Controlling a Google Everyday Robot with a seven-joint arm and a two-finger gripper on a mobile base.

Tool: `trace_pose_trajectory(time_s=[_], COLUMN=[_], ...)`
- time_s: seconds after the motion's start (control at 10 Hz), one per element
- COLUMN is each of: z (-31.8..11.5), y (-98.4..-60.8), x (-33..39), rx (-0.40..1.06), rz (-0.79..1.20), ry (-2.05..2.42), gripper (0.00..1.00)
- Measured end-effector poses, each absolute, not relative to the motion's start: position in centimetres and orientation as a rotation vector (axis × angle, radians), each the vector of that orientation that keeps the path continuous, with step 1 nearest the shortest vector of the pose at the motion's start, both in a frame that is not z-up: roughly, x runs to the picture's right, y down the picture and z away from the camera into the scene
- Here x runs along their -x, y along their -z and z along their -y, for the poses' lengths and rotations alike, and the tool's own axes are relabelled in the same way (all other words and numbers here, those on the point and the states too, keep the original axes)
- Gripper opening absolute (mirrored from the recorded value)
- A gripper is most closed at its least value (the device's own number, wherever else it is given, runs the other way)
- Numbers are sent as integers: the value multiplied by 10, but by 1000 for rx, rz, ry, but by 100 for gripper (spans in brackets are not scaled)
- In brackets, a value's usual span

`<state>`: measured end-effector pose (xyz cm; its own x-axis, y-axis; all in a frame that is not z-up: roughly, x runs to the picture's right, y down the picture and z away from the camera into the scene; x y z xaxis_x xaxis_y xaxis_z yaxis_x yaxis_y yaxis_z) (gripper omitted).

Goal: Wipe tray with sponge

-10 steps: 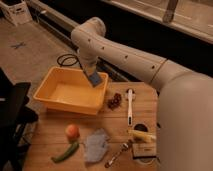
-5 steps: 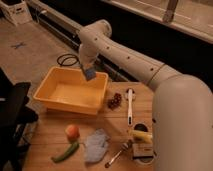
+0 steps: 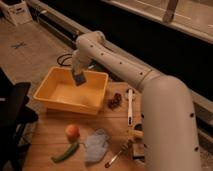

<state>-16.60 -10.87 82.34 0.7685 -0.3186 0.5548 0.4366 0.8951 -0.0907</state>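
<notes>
Hanging over the far part of the tray (image 3: 64,103), the pincer (image 3: 78,75) is clamped tight on the sponge (image 3: 80,81), held by the back wall; whether it touches the tray's floor cannot be told; the tray sits on the tabletop (image 3: 42,145); an orange fruit (image 3: 72,131), green pepper (image 3: 65,152) and pale blue cloth (image 3: 96,145) lie outside it.

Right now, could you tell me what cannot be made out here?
Camera view:
Gripper above the tray's far wall: its hold on the sponge, hidden by the sponge itself; whether the sponge touches the tray's floor, cannot be told.
Dark cluster beside tray: too blurred to name.
Item at bottom edge: covered by arm, cut off.
</notes>
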Motion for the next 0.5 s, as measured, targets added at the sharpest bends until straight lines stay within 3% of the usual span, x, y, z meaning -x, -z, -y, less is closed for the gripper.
trace_pose_trajectory(time_s=[0.5], z=[77], y=[-863], x=[178], rx=[323], rz=[603], ry=[393], gripper=[0])
